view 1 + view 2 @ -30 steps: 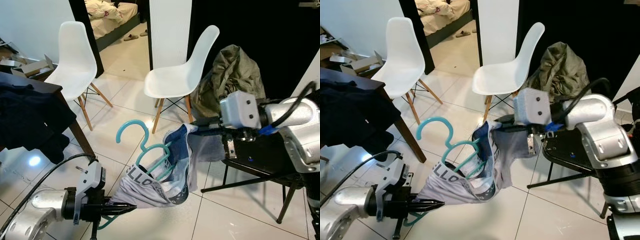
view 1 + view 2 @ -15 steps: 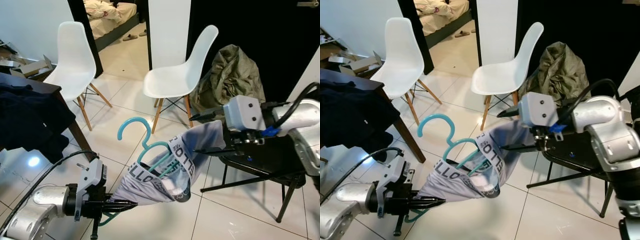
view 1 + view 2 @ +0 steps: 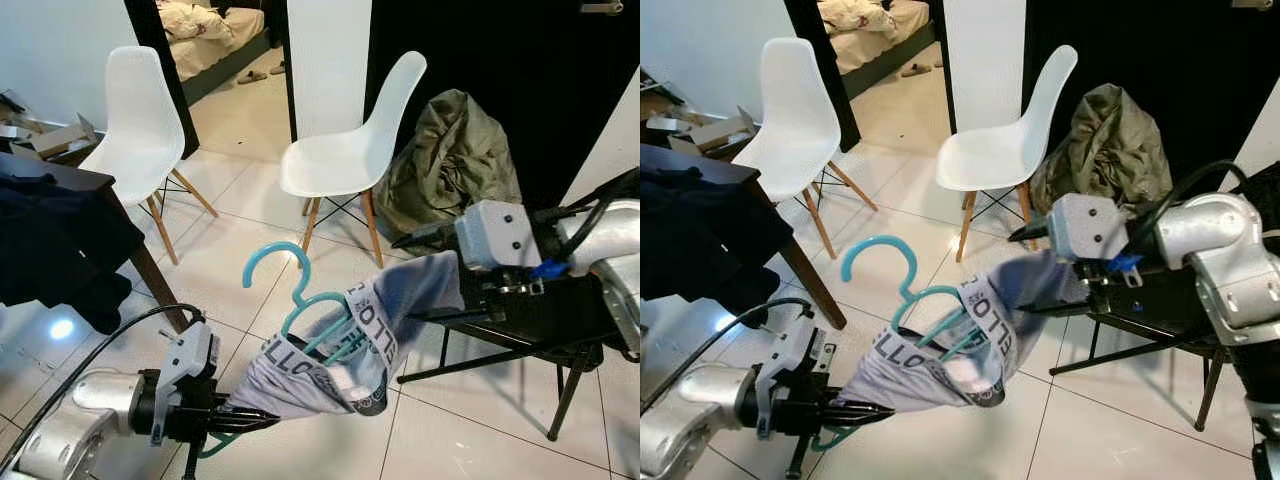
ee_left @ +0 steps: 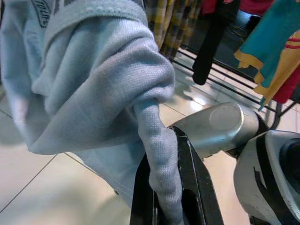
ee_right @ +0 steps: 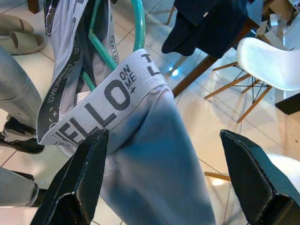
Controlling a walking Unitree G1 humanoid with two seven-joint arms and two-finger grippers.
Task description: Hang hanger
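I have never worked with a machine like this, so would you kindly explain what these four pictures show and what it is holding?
This is a walking humanoid robot with two silver arms, each ending in a two-fingered tool. The two wide pictures come from the camera pair on its head, looking down at a tiled floor with two white chairs and a dark table. The other two come from cameras on its wrists, looking along the fingers. The left tool is shut on one end of a grey garment that hangs over a teal hanger. The right tool is open, its fingers spread, with the garment's other end draped over the lower finger.
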